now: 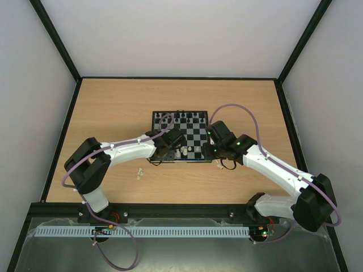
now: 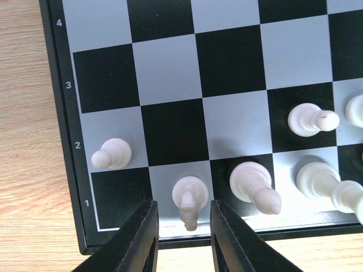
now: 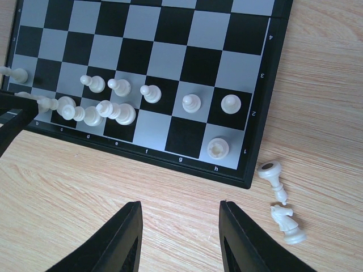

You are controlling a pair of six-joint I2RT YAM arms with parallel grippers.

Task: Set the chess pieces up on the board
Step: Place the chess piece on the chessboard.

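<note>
The small square chessboard point(image 1: 195, 135) of black and pale grey checks lies in the middle of the pale wooden table point(image 1: 113, 107), and both arms reach to its near edge.

The left wrist view alone shows the left gripper point(image 2: 183, 207) closely: its dark fingers point(image 2: 139, 241) stand spread on either side of a cream-white plastic piece point(image 2: 190, 198) standing on the second square of row 1. Whether they touch it cannot be told. A cream-white pawn point(image 2: 113, 154) stands on the corner square of row 2, and a taller cream-white figure point(image 2: 254, 184) stands one square right of the flanked piece.

The right wrist view takes in the whole near side. Its right gripper point(image 3: 180, 204) hangs with fingers wide apart over bare wood, pinching nothing. A cream-white rook point(image 3: 218, 147) stands on h1, with a line of pawns point(image 3: 191, 102) along row 2. Two cream-white figures point(image 3: 283, 204) lie tipped over on the table, just beside the board's near right corner.

Only the top view shows the tiny black figures point(image 1: 182, 117) ranked along the far edge — and two more loose cream-white pieces point(image 1: 139, 173) on the table off the board's near left corner.
</note>
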